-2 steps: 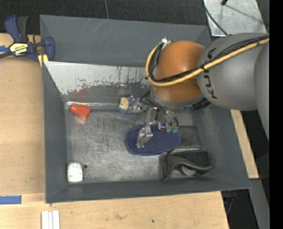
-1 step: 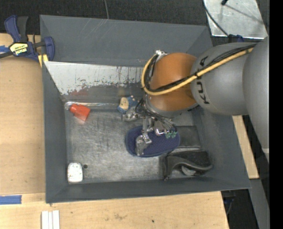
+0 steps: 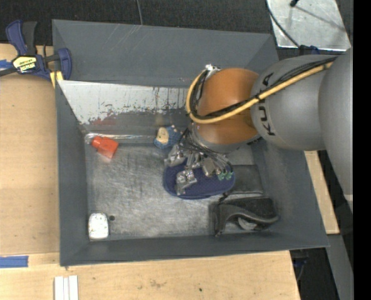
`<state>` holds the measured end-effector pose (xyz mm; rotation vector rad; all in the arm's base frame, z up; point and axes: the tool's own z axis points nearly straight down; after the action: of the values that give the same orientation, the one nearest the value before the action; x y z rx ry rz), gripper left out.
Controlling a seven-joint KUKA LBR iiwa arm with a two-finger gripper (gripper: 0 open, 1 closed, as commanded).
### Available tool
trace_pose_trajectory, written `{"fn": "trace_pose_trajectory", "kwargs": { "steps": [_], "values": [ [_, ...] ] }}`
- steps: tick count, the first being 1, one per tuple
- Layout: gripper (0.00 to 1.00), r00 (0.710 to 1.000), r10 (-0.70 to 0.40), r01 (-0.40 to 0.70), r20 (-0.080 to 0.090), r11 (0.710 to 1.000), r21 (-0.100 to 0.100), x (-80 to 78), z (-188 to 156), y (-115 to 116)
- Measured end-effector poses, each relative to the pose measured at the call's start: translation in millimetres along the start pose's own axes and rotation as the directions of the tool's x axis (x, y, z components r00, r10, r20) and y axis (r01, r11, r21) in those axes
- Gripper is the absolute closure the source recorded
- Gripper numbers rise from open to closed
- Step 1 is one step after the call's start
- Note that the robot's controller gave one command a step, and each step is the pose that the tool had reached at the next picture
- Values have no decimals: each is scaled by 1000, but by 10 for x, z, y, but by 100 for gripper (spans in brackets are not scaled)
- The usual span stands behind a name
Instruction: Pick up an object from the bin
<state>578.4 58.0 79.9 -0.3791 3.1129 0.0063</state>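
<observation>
Wrist (image 3: 226,108) over dk-blue disc (image 3: 201,189), bin (image 3: 70,186) ctr

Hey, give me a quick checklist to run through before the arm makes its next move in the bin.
1. Gripper above a thing: ok, it is over the dark blue disc mid-bin.
2. Disc gripped: cannot tell, the contact is hidden.
3. Room around the disc: not ok, the black shoe-like thing lies close at its lower right and may snag.
4. Small blue-and-tan figure: ok, apart at the upper left.
5. Orange piece and white block: ok, far off.
</observation>
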Motion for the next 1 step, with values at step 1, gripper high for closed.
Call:
{"fn": "trace_pose_trajectory", "kwargs": {
  "steps": [1],
  "values": [
    [100, 998, -64, 64, 5, 998, 3, -225, -588, 411]
  ]
}}
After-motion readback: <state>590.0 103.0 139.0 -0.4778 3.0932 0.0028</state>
